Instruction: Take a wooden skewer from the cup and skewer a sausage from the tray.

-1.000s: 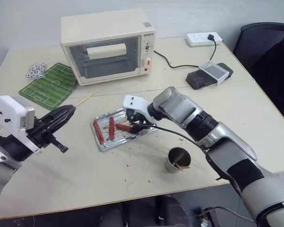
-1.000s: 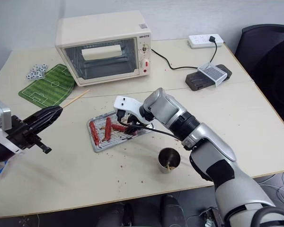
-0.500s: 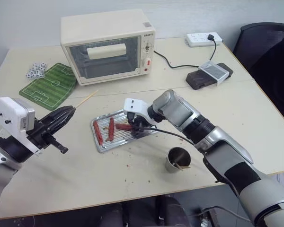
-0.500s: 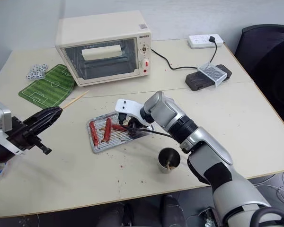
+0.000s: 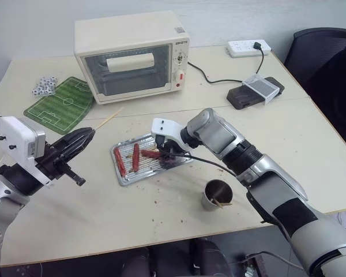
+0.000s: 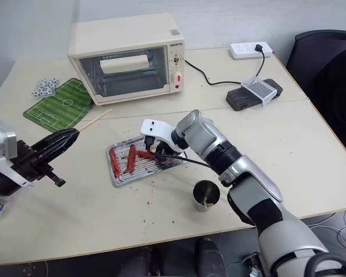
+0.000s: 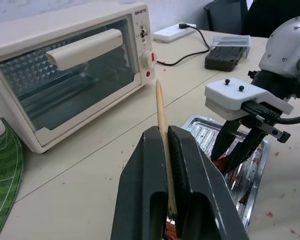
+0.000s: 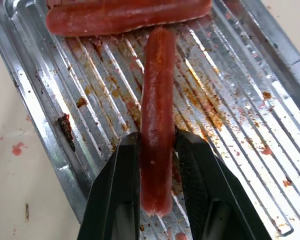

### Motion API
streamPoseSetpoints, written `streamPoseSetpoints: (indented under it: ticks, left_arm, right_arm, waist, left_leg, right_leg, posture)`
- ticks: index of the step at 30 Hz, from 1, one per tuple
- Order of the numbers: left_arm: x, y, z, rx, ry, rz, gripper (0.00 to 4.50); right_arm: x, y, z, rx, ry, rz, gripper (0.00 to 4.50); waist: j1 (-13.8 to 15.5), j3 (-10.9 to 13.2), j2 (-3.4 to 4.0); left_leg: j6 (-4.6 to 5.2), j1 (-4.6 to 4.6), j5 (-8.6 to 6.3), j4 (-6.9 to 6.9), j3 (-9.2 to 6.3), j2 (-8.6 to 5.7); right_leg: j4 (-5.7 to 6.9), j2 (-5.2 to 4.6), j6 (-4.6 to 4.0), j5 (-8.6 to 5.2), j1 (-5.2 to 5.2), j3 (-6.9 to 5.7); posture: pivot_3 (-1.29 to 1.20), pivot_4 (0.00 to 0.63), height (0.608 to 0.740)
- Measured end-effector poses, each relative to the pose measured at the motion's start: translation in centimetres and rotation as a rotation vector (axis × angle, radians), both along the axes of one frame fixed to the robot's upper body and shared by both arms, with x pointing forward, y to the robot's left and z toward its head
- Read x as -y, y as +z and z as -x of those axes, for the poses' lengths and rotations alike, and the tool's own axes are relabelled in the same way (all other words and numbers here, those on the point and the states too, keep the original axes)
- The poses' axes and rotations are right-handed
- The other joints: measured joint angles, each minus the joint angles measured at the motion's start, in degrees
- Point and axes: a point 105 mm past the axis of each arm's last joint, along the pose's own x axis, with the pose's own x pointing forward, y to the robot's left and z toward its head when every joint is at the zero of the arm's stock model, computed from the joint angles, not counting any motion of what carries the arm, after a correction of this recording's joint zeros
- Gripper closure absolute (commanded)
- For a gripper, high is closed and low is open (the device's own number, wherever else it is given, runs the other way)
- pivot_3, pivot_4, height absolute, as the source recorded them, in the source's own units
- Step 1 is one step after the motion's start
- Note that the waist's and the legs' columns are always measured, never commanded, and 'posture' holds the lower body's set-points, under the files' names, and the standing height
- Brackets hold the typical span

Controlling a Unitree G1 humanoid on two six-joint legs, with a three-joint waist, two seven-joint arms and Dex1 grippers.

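already the sausage (image 8: 157, 150) sits between the two black fingers of the right claw (image 8: 157, 200), which are clamped on its sides near one end while it lies on the ridged floor of the tray (image 5: 127, 176). two more sausages (image 5: 120, 161) lie side by side toward the tray's far-left part. the tray rests near the middle of the bench (image 5: 104, 213), a little toward the front edge.

out to the left, the left claw (image 7: 165, 150) is shut tight on the wooden skewer (image 7: 161, 112), whose pale point sticks out past the fingertips toward the toaster oven (image 5: 132, 55) at the back edge. the cup (image 5: 217, 194) stands near the front edge, right of the tray, with more sticks inside.

by my reading the skewer is already fetched and the step in hand is gripping the sausage for piercing. the next move likely calls for lifting the sausage clear of the tray, turning one free end toward the skewer's point, and bringing the two together along one line, so the stick runs down the sausage's length rather than glancing off its skin.
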Motion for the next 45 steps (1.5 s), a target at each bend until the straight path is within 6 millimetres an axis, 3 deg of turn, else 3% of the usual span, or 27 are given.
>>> streamPoseSetpoints:
  ticks: [3, 7, 17, 20, 24, 30, 32, 35, 45]
  left_arm:
    - [0.0, 0.0, -0.1, -0.001, -0.001, 0.002, 4.5]
    - [-0.2, -0.1, -0.2, -0.009, 0.001, 0.007, 4.5]
    - [-0.2, -0.3, -0.2, -0.021, -0.017, 0.004, 4.5]
    - [0.3, -0.5, -0.2, -0.04, -0.065, -0.026, 4.5]
    - [0.8, 0.1, -0.6, -0.054, -0.144, -0.071, 4.5]
    - [2.2, -0.2, -0.1, -0.156, -0.371, -0.18, 4.5]
    - [2.7, 0.0, 0.0, -0.171, -0.439, -0.199, 4.5]
    - [3.9, 0.6, 0.3, -0.17, -0.546, -0.225, 4.5]
    - [6.0, 1.7, 0.0, -0.15, -0.69, -0.253, 4.5]
  right_arm:
    - [0.0, 0.0, 0.0, 0.0, 0.001, -0.009, 3.39]
    - [0.0, 0.0, 0.0, -0.003, -0.008, -0.018, 4.15]
    - [0.7, 0.7, -0.1, -0.019, -0.002, -0.018, 4.15]
    - [2.4, 3.7, -0.4, -0.023, 0.021, -0.036, 4.15]
    - [4.9, 8.9, 1.2, -0.005, 0.165, -0.04, 4.15]
    - [11.2, 11.5, 3.2, -0.015, 0.182, -0.017, 4.15]
    - [12.2, 12.6, 3.9, -0.002, 0.191, -0.021, 4.15]
    - [12.6, 13.6, 5.1, 0.005, 0.223, -0.037, 4.15]
    - [11.6, 13.5, 7.4, -0.049, 0.299, -0.055, 4.15]
  waist:
    - [-0.1, 0.0, 0.0]
    - [0.0, 0.0, -0.01]
    - [0.0, 0.0, -0.01]
    - [0.2, 0.0, -0.01]
    - [0.3, 0.0, -0.01]
    - [0.4, 0.0, 0.01]
    - [0.3, 0.0, 0.03]
    - [-0.1, 0.0, 0.04]
    - [1.2, 0.1, 0.07]
  left_leg:
    - [-0.01, 0.02, 0.01, 0.0, 0.02, 0.01]
    - [-0.02, 0.02, 0.01, 0.02, 0.02, 0.0]
    - [-0.04, 0.03, 0.03, 0.02, 0.02, 0.0]
    - [-0.04, 0.0, 0.03, 0.04, 0.01, -0.04]
    - [-0.04, 0.01, 0.02, 0.03, -0.01, -0.15]
    - [-0.03, -0.01, 0.01, 0.02, 0.03, -0.2]
    - [-0.04, 0.0, 0.01, 0.02, 0.05, -0.2]
    - [-0.11, 0.12, -0.01, 0.02, 0.16, -0.14]
    - [-0.09, 0.07, -0.01, 0.14, 0.16, -0.19]
  right_leg:
    - [0.02, 0.01, 0.0, 0.0, 0.0, 0.01]
    - [0.06, 0.01, 0.0, 0.0, 0.0, 0.01]
    - [0.09, 0.01, -0.01, -0.01, -0.01, 0.01]
    - [0.07, 0.0, -0.01, -0.01, -0.02, 0.0]
    - [0.01, 0.04, -0.01, -0.01, 0.0, -0.03]
    - [-0.02, 0.01, -0.01, -0.01, -0.05, -0.04]
    - [-0.02, 0.03, -0.01, -0.01, -0.05, -0.03]
    - [-0.01, 0.1, -0.06, -0.03, -0.05, 0.04]
    - [0.18, 0.04, -0.07, -0.04, -0.09, 0.04]
  posture:
    - [0.0, 0.15, 0.74]
    - [0.0, 0.15, 0.74]
    - [0.0, 0.15, 0.74]
    - [0.0, 0.15, 0.74]
    - [0.0, 0.15, 0.74]
    - [0.0, 0.15, 0.74]
    - [0.0, 0.15, 0.74]
    - [0.0, 0.15, 0.74]
    - [0.0, 0.15, 0.74]
